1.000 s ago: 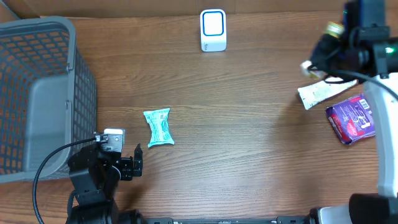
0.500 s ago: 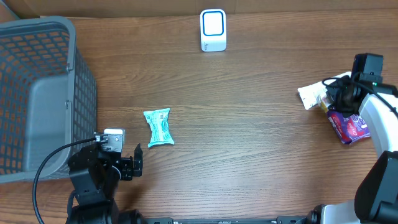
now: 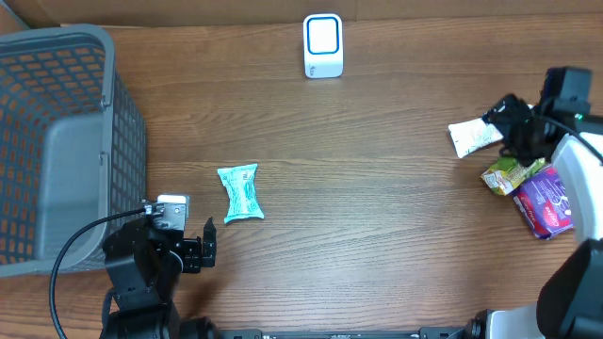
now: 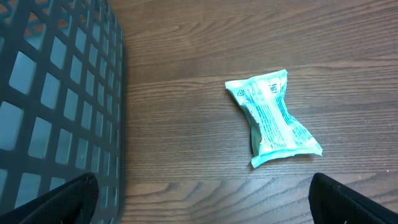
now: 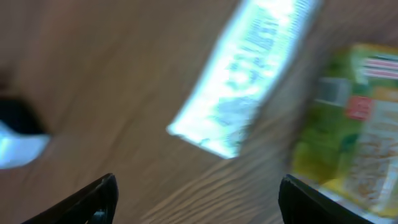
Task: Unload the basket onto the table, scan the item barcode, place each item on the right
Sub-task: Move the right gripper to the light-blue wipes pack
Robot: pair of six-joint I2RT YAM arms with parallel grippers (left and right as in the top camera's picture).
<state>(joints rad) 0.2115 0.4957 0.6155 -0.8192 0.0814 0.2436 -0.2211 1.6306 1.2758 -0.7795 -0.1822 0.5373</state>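
Right gripper (image 5: 199, 199): jaws spread, gripping nothing, over white packet (image 3: 474, 137) and green packet (image 3: 512, 174) lying on surface (image 3: 377, 217). Left gripper (image 4: 202, 202): jaws spread, near teal packet (image 4: 272, 118). Scanner (image 3: 322, 44) stands well apart.

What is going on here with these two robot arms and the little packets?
The arms are meant to scan an item's barcode, but neither holds anything right now. The right gripper hovers open over a white packet and a green packet, with a purple packet beside them. The left gripper is open and empty, near a teal packet. The scanner stands at the far edge; a grey basket sits on the left.
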